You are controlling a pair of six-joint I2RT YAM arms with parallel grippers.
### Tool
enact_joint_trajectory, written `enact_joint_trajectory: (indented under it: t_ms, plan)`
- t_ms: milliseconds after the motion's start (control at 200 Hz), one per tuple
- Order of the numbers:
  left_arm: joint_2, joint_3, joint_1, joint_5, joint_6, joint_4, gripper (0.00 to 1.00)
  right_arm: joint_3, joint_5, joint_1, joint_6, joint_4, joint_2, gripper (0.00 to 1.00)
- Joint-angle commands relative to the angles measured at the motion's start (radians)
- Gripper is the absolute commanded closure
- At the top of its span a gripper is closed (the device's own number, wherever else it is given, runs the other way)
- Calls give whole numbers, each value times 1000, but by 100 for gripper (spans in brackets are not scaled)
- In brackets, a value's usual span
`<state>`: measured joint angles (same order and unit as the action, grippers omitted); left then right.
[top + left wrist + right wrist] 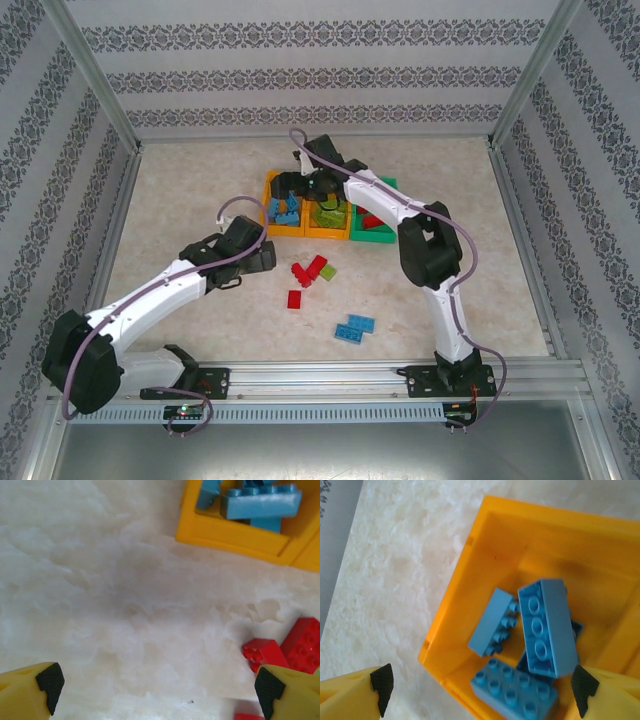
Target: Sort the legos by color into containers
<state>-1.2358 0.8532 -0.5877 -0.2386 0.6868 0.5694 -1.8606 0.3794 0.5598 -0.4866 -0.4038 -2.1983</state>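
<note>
The blue legos [547, 625] were smooth moulded plastic with a soft sheen. The orange container [452, 600] holding them was smooth, slightly glossy plastic. The table [180, 200] had a pale marbled surface, matt and faintly mottled. The right fingers [345, 692] looked like matt yellow plastic, tipped with black rubbery pads [382, 680]. Brushed metal rails [400, 372] edged the table's near side.

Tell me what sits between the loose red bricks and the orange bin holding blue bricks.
Nothing; the left wrist view shows bare tabletop between the red bricks and the orange bin.
</note>
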Motion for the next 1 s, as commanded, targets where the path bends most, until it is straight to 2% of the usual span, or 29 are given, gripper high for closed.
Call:
enact_joint_trajectory:
  t_ms: [0, 230, 440, 654, 994]
  plan:
    - [-20, -1, -32, -29, 4, -18, 0, 91, 8, -1, 70, 36, 143, 6]
    - [-23, -30, -35, 36, 3, -101, 0, 437, -90, -4, 279, 32, 413, 6]
    - [-27, -34, -33, -44, 52, -68, 0, 675, -117, 37, 315, 11, 574, 18]
    - [22, -84, 32, -32, 145, -59, 0, 678, -237, 202, 318, -32, 510, 22]
    - [59, -114, 55, -43, 155, -4, 0, 561, -305, 308, 330, -71, 319, 28]
